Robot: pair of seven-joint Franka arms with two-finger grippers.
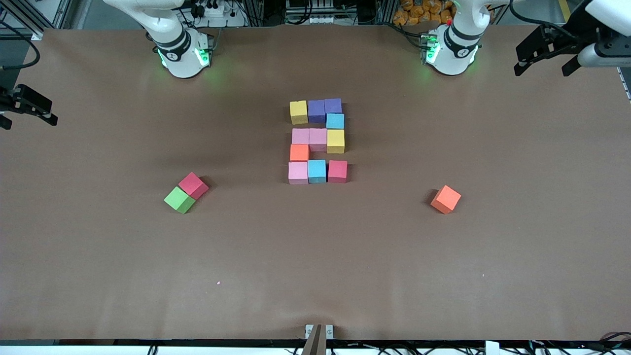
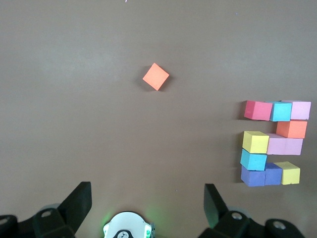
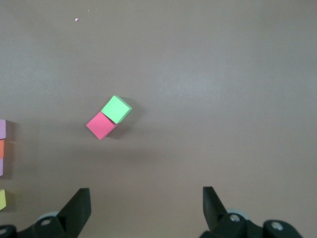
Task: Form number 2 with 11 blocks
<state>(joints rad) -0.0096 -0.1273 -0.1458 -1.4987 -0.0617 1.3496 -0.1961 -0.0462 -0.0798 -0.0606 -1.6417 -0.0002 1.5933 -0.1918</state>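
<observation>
Looks pretty much done: all eleven blocks [image 1: 318,139] parked mid-table, touching, reading as a 2 from the front camera. Farthest row yellow, purple, purple, then a light blue dropping down at the left arm's end, then pink, pink, yellow, then orange at the right arm's end, then pink, light blue, red nearest the camera.

So probably just a check-and-leave-alone step. If squaring up at all, only tiny sideways nudges on the light blue one under the purple (sits a hair proud of the column, by my eye), and no squeezing foam hard enough to shove its neighbours.

Leftovers well apart from the figure: spare red cube [image 1: 193,185] touching the green cube [image 1: 179,199] toward the right arm's end, spare orange cube [image 1: 445,199] toward the left arm's end. Best ignored.

Left gripper [image 2: 147,187] up over the left arm's end of the table, fingers spread wide, nothing held. Right gripper [image 3: 146,191] same deal over the right arm's end, spread and empty. Right one waiting, left one moving.
</observation>
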